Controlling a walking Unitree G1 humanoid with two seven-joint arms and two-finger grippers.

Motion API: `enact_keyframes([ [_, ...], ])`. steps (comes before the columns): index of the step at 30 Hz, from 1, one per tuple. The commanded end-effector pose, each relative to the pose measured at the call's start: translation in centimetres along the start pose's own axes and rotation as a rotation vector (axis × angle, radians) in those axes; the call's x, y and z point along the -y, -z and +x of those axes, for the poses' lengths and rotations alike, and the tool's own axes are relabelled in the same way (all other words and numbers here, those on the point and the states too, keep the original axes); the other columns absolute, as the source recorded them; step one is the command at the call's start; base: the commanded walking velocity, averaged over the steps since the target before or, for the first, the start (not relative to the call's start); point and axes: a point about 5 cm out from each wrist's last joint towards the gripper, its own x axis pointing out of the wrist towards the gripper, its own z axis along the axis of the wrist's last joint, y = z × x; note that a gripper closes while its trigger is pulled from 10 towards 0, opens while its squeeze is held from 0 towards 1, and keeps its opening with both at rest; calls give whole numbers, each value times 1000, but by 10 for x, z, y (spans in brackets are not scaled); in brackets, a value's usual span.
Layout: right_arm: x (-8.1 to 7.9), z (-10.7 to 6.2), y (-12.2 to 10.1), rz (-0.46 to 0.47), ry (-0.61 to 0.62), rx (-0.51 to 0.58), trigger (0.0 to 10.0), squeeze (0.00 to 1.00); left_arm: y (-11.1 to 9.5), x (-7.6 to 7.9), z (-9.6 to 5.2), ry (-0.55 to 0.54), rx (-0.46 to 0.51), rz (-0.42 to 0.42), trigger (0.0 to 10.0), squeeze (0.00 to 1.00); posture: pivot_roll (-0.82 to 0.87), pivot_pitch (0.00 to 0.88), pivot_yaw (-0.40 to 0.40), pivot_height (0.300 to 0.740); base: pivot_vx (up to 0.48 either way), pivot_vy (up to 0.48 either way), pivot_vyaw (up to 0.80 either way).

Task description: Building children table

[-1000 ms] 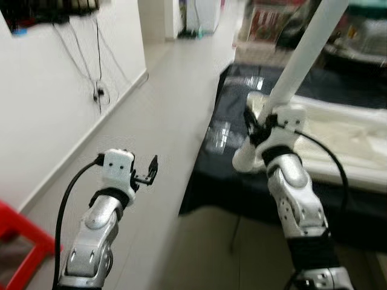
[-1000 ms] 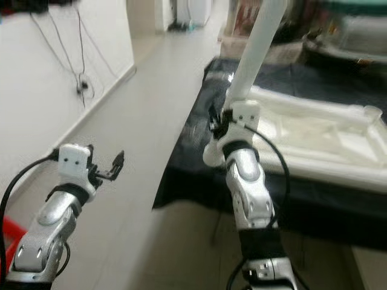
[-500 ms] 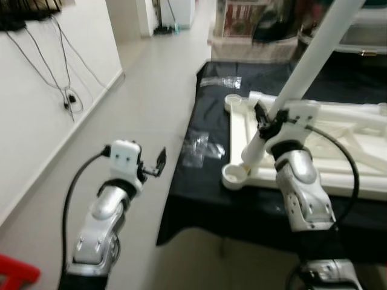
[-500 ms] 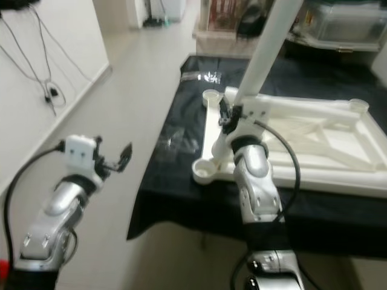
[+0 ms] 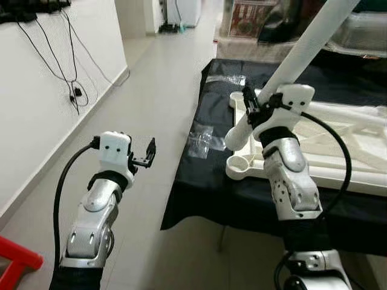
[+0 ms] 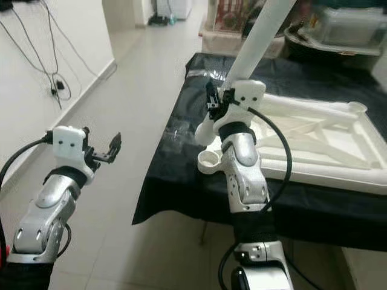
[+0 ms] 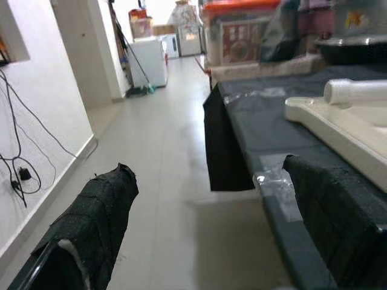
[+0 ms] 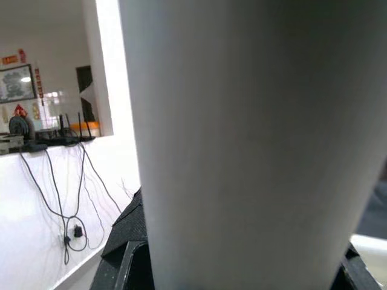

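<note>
Your right gripper (image 6: pixel 213 104) has its fingers clamped on the white table leg (image 5: pixel 302 51), tilted above the frame's (image 6: pixel 314 139) corner socket (image 6: pixel 210 159) on the black-draped tabletop (image 6: pixel 181 175), while your left gripper (image 5: pixel 150 154) hovers spread and empty over the floor (image 5: pixel 163 109).

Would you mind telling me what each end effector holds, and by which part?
The right end effector grips the long white plastic table leg near its lower end; the left end effector holds nothing.

Pale tiled floor (image 5: pixel 157 96), white wall (image 5: pixel 36 90) with dangling cables (image 5: pixel 75 66)
</note>
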Motion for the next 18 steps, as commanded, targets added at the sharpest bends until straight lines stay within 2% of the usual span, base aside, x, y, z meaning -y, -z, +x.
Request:
enact_keyframes([
  [1, -8, 2, -5, -2, -29, 28, 10000, 0, 0, -2, -2, -19, -4, 14, 10000, 0, 85, 101, -29, 740, 0, 0, 800],
  [4, -11, 2, -3, 8, -34, 21, 10000, 0, 0, -2, -3, -24, -8, 14, 10000, 0, 87, 99, -29, 740, 0, 0, 800],
  [7, -12, 1, -2, 21, -39, 13, 10000, 0, 1, -3, -3, -31, -12, 21, 10000, 0, 84, 97, -27, 740, 0, 0, 135],
  [14, -12, 0, 1, 29, -37, 3, 10000, 0, 6, -7, -3, -45, -28, 14, 10000, 0, 82, 93, -27, 740, 377, 0, 0],
  [18, -11, -1, 2, 29, -34, -4, 10000, 0, 8, -7, -3, -40, -33, 7, 10000, 0, 80, 90, -27, 740, 390, -277, 0],
])
